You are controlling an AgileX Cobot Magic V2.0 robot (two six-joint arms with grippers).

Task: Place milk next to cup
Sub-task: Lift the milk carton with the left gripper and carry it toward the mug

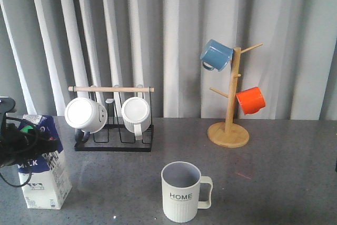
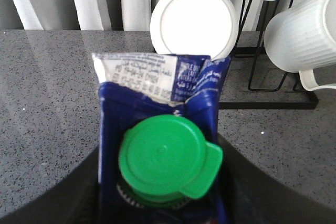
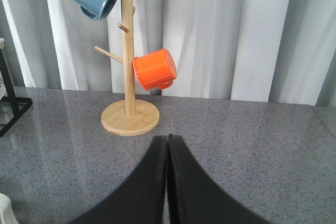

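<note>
Your left claw (image 1: 37, 143) is grasping the milk carton (image 1: 45, 183) high; it is not risking toppling the HOME mug (image 1: 181, 192).

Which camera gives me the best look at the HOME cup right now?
The front view: the cup shows whole, upright, handle and lettering clear. The right wrist view catches only a pale sliver at the corner that may be its rim. The left wrist view does not show it.

milk (image 1: 41, 167) label part-hidden — left arm (image 1: 21, 143) edge-cropped
</note>
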